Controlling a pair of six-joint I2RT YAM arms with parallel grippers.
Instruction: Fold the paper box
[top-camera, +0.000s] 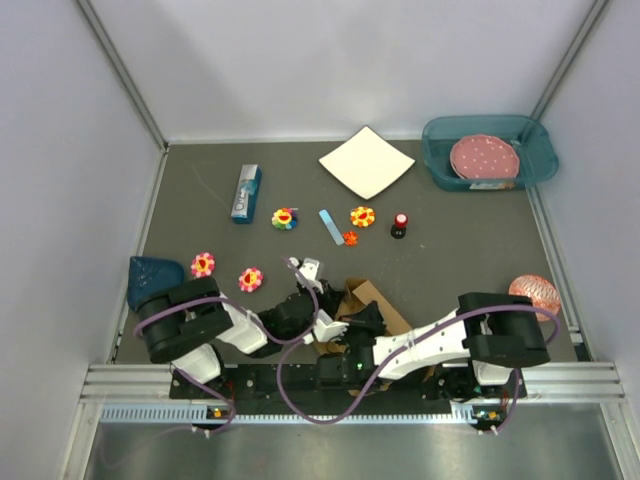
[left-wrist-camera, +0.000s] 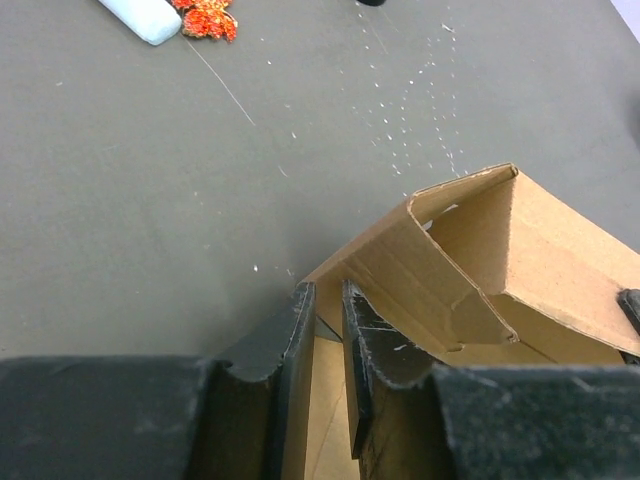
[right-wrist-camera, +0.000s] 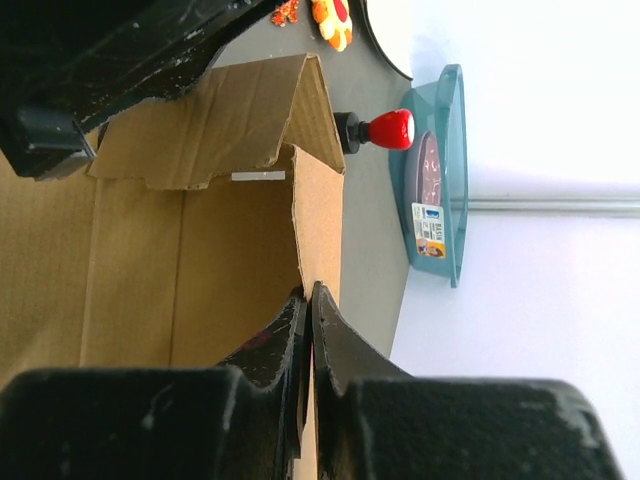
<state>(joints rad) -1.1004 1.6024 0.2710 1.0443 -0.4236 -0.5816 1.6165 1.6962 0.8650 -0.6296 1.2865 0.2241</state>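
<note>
The paper box (right-wrist-camera: 150, 270) is half-formed and sits right at the tips of both grippers, on the grey table (left-wrist-camera: 150, 200).

The right gripper (right-wrist-camera: 308, 300) has its jaws pressed together on the edge of 1 upright cardboard wall, and that edge runs straight into the tips. Just past the tips the wall stands up, and a flap with a jagged cut edge leans over the open inside of the box. Further out beyond that wall there's a small item with a red top (right-wrist-camera: 385, 128), and behind it a teal tray (right-wrist-camera: 447, 200).

The left gripper (left-wrist-camera: 325, 300) has its 2 fingers a narrow slit apart, tips at a corner of the box. Cardboard shows through the slit, but I honestly can't tell if they're pinching it or not. A folded-over flap sits just to the right of its tips. Way out ahead and to the left, an orange flower thing (left-wrist-camera: 205, 18) lies just beside a pale blue piece (left-wrist-camera: 145, 18).
</note>
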